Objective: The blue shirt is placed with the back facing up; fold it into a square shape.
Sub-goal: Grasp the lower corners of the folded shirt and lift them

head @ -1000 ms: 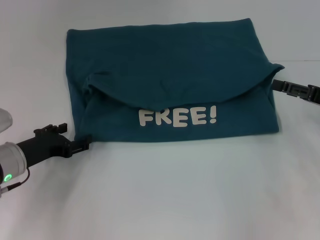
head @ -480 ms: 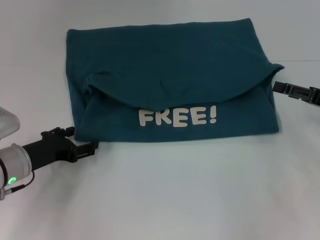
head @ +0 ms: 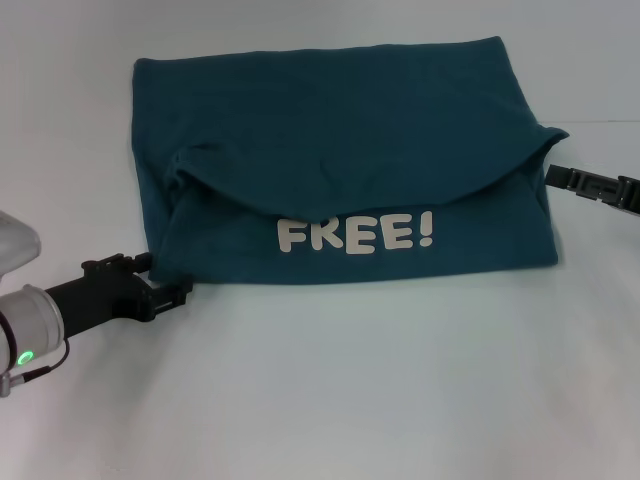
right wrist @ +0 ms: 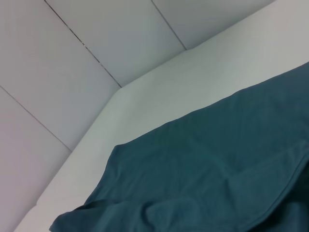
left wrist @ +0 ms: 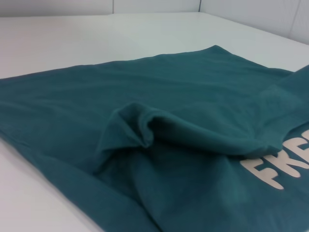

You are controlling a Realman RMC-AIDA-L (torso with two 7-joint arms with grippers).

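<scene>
- left end effector (head: 178,292) lies low over the worktop (head: 350,400) at the near-left corner of the blue shirt (head: 340,130), fingertips touching or just short of the hem there; the fingers are parted, not closed on cloth.
- right end effector (head: 555,176) reaches in from the right edge of the head view, its tip at the shirt's right side just under the point where the folded-over flap sticks out; how wide it stands cannot be told, but it has no hold of the cloth.
- blue shirt lies flat in the middle-far part of the white worktop, folded into a wide rectangle whose long axis runs left to right across the robot's front.
- a curved flap of the shirt is turned down from the far side over the middle, its rounded edge sagging towards the near side and ending just above the lettering.
- white "free!" lettering (head: 355,235) shows on the near band, upright as read from the head view, a little right of centre.
- cloth is dark teal-blue, plain apart from the print, with a small bunched pucker (left wrist: 137,128) at the left end of the flap and soft creases across it.
- left wrist view shows the flap's rolled lip standing slightly off the layer beneath.
- right wrist view shows the far edge of the shirt lying on the worktop, with panelled wall (right wrist: 72,58) behind.
</scene>
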